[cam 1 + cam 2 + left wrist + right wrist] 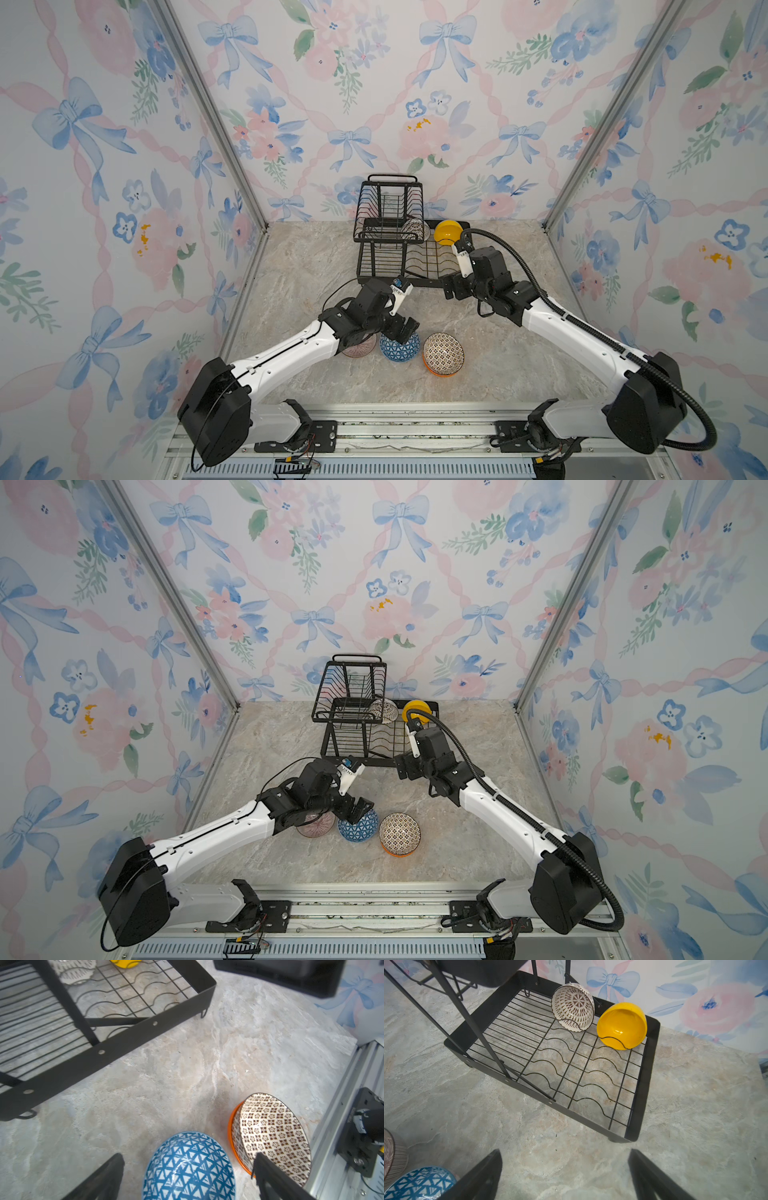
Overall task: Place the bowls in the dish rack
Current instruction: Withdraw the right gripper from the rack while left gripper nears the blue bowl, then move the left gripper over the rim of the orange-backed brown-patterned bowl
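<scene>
- Dish rack (pixel 651 1076) sits at the back of the desk (pixel 498 353), close to the rear wall, and I see two bowls in its flat tray.
- Both stand on edge in the tray's far row of wavy wires, side by side, mouths turned toward my right wrist camera. One is a white bowl with a dark starburst pattern (pixel 573 1006). The yellow bowl (pixel 622 1025) is next to it, in the corner.
- Four more bowls are on the desk towards the front, well apart from the rack.
- There the orange bowl (pixel 231 1126) holds a white bowl with a dark diamond pattern (pixel 270 1130), nested inside it and tilted.
- Just beside that pair is the blue bowl with white triangles (pixel 189 1167). On its other side is the pinkish ribbed bowl (pixel 362 349), half hidden under my left arm (pixel 291 357).
- My left hand (pixel 188 1157) is spread wide over the blue bowl, one finger on either side; I cannot tell whether it touches.
- My right hand (pixel 565 1153) is spread wide with nothing in it, over bare desk just in front of the rack's near rim.
</scene>
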You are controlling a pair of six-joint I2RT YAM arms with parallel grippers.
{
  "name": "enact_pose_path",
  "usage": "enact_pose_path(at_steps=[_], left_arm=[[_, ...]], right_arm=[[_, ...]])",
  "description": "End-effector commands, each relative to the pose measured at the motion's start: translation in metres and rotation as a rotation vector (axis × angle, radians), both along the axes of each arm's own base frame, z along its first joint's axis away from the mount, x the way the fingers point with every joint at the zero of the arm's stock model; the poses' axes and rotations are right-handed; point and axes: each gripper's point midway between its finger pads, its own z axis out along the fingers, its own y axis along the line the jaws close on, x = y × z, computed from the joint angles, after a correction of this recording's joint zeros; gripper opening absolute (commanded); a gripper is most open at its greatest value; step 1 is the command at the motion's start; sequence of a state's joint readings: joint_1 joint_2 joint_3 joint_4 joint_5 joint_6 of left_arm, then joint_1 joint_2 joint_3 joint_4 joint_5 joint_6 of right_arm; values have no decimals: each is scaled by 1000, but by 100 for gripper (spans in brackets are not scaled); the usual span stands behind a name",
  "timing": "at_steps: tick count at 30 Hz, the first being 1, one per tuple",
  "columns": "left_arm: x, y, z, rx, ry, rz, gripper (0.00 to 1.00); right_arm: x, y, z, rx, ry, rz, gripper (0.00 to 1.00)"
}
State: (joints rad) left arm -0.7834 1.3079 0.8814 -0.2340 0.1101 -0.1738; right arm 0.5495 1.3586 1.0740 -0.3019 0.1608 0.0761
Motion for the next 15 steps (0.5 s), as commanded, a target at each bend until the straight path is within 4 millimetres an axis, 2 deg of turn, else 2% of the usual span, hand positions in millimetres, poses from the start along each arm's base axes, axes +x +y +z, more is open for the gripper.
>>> enact_pose_path(at_steps=[1,8,15], left_arm=[[-11,-11,-9,21,44,-54,98],[-24,-26,-17,10,104,-67,98],[-31,-28,-38,40,174,-21,98]], right_arm=[[-12,-9,-8,37,54,-24,97],[-18,-20,-19,41,65,-51,97],[-17,-26,-20,56,62,-58,97]])
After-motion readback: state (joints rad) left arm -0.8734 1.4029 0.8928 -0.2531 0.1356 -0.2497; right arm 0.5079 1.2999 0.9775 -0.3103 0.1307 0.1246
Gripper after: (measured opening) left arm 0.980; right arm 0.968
